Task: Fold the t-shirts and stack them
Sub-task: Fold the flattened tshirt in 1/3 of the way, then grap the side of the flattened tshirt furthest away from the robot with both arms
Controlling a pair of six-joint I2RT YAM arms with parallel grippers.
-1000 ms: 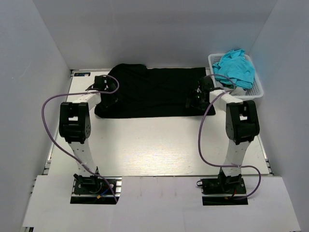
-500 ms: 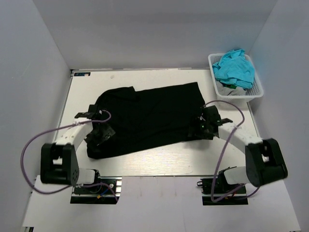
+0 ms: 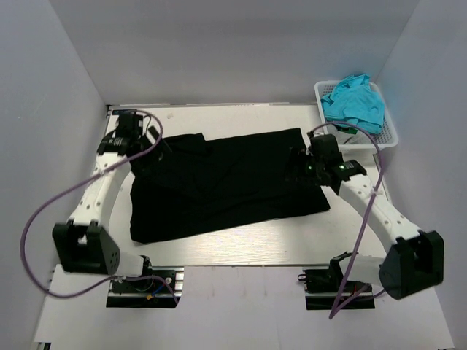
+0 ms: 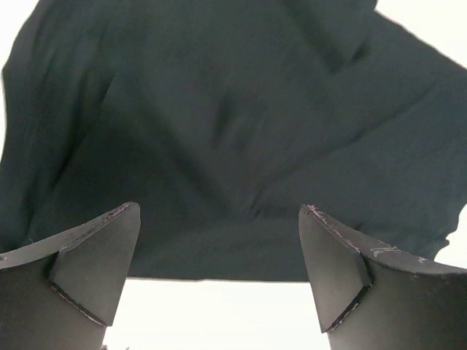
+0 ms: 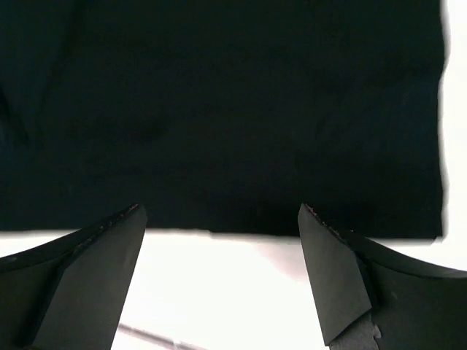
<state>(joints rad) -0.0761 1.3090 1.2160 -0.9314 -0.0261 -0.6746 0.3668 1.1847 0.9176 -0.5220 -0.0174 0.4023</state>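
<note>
One black t-shirt (image 3: pixel 226 182) lies spread out across the middle of the white table, slightly askew, with a few soft wrinkles. My left gripper (image 3: pixel 146 146) hovers at its far-left corner. In the left wrist view that gripper (image 4: pixel 219 209) is open, with only the shirt's edge (image 4: pixel 233 146) and bare table between its fingers. My right gripper (image 3: pixel 303 162) is at the shirt's right edge, near the far-right corner. It is open too (image 5: pixel 220 209), just short of the cloth's hem (image 5: pixel 219 131), and it holds nothing.
A white lattice basket (image 3: pixel 390 137) stands at the far right corner with a teal garment (image 3: pixel 355 100) heaped in it. White walls close in the table on three sides. Purple cables loop off both arms over the table's sides.
The shirt has been drawn from the far side toward the middle and spread wider. Both arms have since risen up and away from its near corners, jaws still open.
</note>
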